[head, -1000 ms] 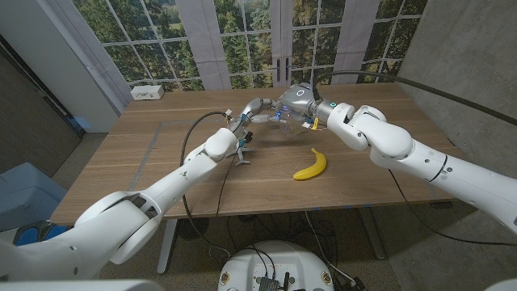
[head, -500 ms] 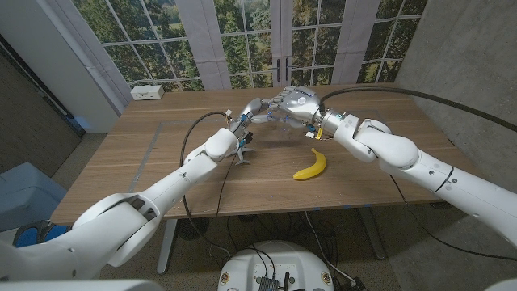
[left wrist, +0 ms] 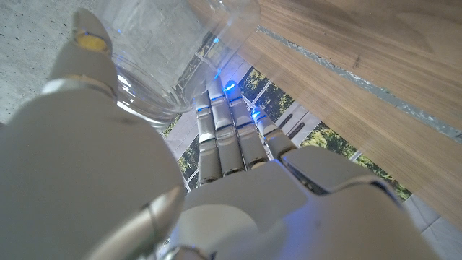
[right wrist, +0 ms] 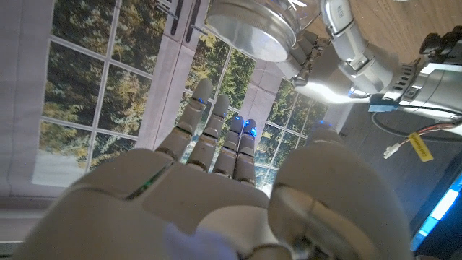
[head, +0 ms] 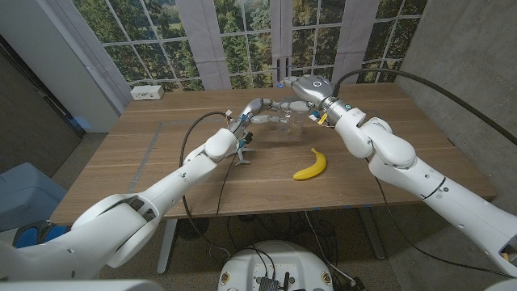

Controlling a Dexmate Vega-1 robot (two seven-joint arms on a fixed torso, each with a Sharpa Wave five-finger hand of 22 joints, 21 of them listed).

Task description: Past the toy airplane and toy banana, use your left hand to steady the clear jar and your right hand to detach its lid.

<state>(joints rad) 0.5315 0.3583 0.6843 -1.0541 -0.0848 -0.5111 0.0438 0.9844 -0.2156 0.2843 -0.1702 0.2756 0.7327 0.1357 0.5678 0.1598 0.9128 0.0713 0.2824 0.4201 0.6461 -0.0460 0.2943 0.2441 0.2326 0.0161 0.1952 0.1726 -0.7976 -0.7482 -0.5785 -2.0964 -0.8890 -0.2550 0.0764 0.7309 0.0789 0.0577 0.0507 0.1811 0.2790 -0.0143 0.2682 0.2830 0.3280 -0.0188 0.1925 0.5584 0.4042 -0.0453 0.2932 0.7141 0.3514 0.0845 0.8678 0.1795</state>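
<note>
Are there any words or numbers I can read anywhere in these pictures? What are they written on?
No text can be read in any view.
Yellow tag on a cable: marks too small and blurred to read.
Clear jar, its silver lid, the toy banana: no label or writing shows.
White box at the table's far edge: too small to tell.

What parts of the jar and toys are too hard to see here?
- Toy airplane, head view: mostly hidden behind the left arm, small.
- Clear jar, head view: see-through and tiny between the left hand and right hand.
- Lid, right wrist view: top cut off by the edge.
</note>
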